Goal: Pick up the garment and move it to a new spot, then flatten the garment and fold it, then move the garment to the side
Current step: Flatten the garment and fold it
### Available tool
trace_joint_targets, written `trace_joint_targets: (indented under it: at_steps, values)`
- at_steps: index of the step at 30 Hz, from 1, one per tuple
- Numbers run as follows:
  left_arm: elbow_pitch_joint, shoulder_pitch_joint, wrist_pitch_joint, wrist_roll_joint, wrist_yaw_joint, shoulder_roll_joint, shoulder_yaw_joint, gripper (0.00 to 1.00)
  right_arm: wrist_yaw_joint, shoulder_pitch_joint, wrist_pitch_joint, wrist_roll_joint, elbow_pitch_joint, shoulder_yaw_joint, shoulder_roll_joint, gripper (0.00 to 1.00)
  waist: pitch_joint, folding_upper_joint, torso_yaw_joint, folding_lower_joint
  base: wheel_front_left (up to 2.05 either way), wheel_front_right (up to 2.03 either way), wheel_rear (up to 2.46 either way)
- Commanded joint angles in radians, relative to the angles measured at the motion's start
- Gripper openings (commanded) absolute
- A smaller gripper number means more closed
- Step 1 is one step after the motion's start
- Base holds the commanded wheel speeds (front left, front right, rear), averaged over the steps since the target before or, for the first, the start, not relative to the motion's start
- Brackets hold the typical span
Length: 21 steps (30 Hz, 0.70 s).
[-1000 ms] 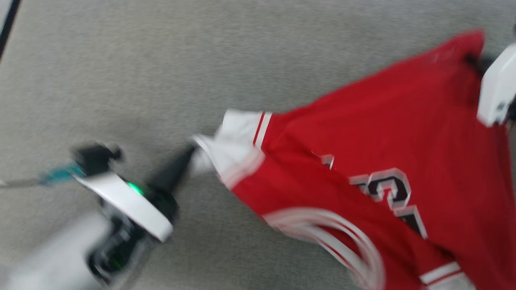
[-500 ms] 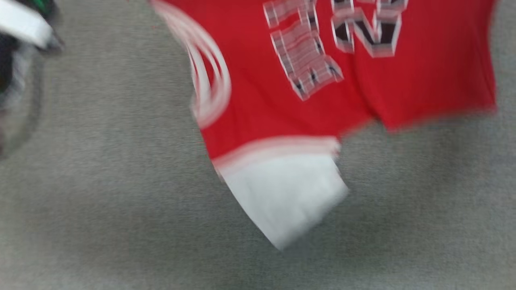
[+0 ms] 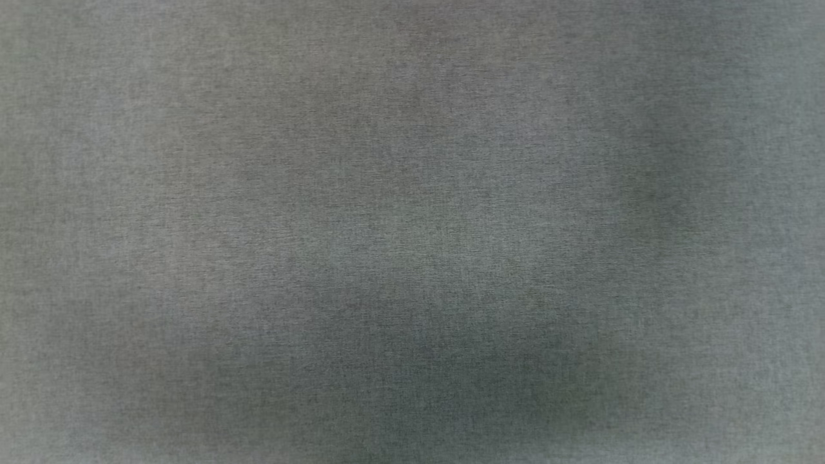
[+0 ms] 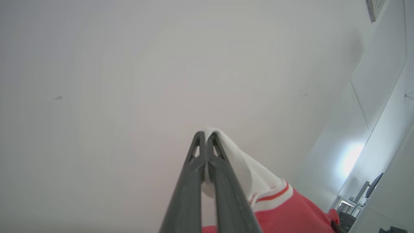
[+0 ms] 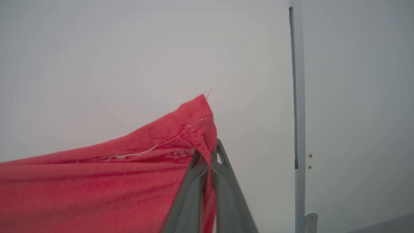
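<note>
Both grippers aim at a pale wall (image 4: 129,64)! The left gripper (image 4: 204,137) is clamped on the garment (image 4: 291,213) by its white sleeve (image 4: 249,174), and the right gripper (image 5: 208,155) pinches a red hem corner (image 5: 197,119). Since a second ago the shirt has been lifted out of the head camera's view, leaving only the grey surface (image 3: 412,232).

the garment (image 4: 284,210) is cut off by the bottom edge of the left wrist view, its white sleeve partly hidden behind the closed left tool (image 4: 204,134). in the right wrist view it is cropped at left and bottom, the hem corner sticking up above the pinched right tool (image 5: 208,152). dark objects (image 4: 347,212) far off are too small to be identified.
</note>
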Motion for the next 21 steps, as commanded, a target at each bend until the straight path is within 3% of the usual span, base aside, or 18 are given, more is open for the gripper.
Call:
trace_joint_targets:
  at_steps: [1,6,12,16,17,21]
  values:
    - [0.002,0.036,0.000,-0.002,0.005,0.026,0.004,0.00,-0.010,0.030,-0.006,0.002,0.016,-0.017,-0.022,0.00,0.000,0.0000,0.003,0.0000,0.00,0.00,0.00]
    - [-0.084,0.192,0.019,-0.062,0.005,0.030,-0.010,0.00,-0.010,0.117,0.008,0.027,0.060,0.018,-0.045,0.00,-0.003,0.0000,0.011,0.0000,0.00,0.00,0.00]
    - [-0.234,0.506,-0.002,-0.125,0.004,0.012,-0.003,0.00,-0.009,0.316,0.028,0.144,0.030,0.123,-0.076,0.00,-0.029,0.0000,0.033,0.0000,0.00,0.00,0.00]
    - [-0.340,0.735,0.003,-0.149,0.004,-0.011,-0.009,0.00,-0.008,0.525,0.070,0.269,-0.082,0.208,-0.102,0.00,-0.059,0.0000,0.045,0.0000,0.00,0.00,0.00]
    - [-0.404,0.843,0.009,-0.141,0.004,-0.016,-0.015,0.00,-0.008,0.651,0.099,0.324,-0.161,0.230,-0.124,0.00,-0.078,0.0000,0.053,0.0000,0.00,0.00,0.00]
    - [-0.488,1.035,-0.005,-0.104,0.004,-0.007,-0.023,0.00,-0.007,0.908,0.172,0.420,-0.334,0.233,-0.147,0.00,-0.121,0.0000,0.066,0.0000,0.00,0.00,0.00]
